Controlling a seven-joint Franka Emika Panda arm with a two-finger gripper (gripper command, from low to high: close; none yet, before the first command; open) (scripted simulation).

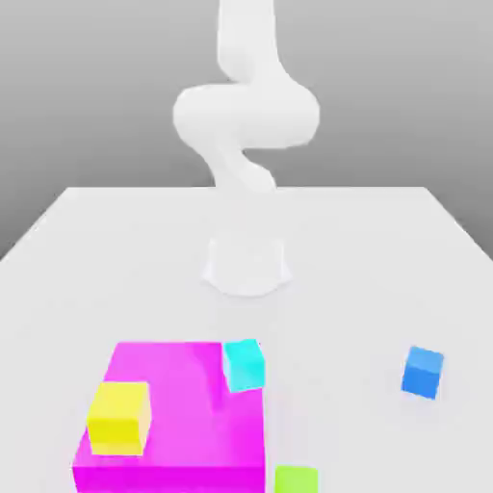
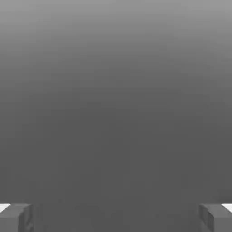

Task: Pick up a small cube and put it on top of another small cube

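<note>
Gripper (image 2: 116,217) fingers spread wide, nothing between them. Lower left of exterior view: yellow cube (image 1: 119,418) sits atop magenta block (image 1: 183,404); cyan cube (image 1: 245,364) touching its far corner. Blue cube (image 1: 423,372) at right, well apart; green cube (image 1: 296,480) at bottom edge.

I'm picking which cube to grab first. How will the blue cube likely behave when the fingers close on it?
The blue cube looks rigid, with flat faces, so it should probably sit square between the pads and not roll. It stands alone on the white table, so a push would likely slide it freely.
</note>
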